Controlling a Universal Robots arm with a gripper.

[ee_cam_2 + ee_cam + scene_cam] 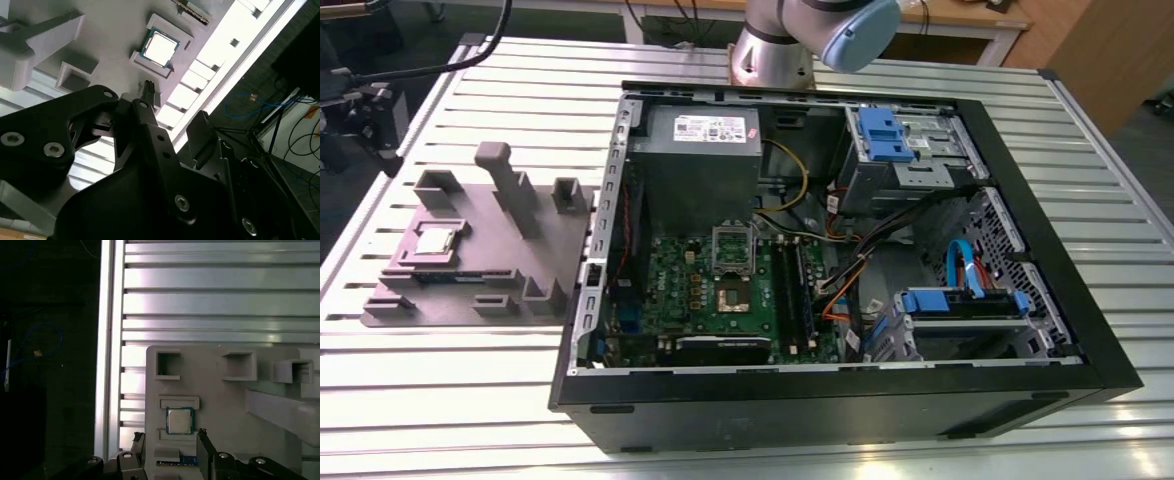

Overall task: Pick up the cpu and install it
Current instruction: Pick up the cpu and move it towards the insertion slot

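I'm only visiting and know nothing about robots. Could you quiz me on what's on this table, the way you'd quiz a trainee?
1. True or false: the cpu is already installed in the motherboard.
2. Fill in: the gripper, pointed at the cpu, has its fingers ____ (open or shut).
3. Where does the cpu lie? A) on the grey holder tray B) inside the computer case C) directly on the slatted table.
Key: 1 false; 2 open; 3 A.

The gripper (170,436) is hovering with its fingers spread apart — the cpu (179,420) is sitting untouched in the grey holder (215,385) near them.
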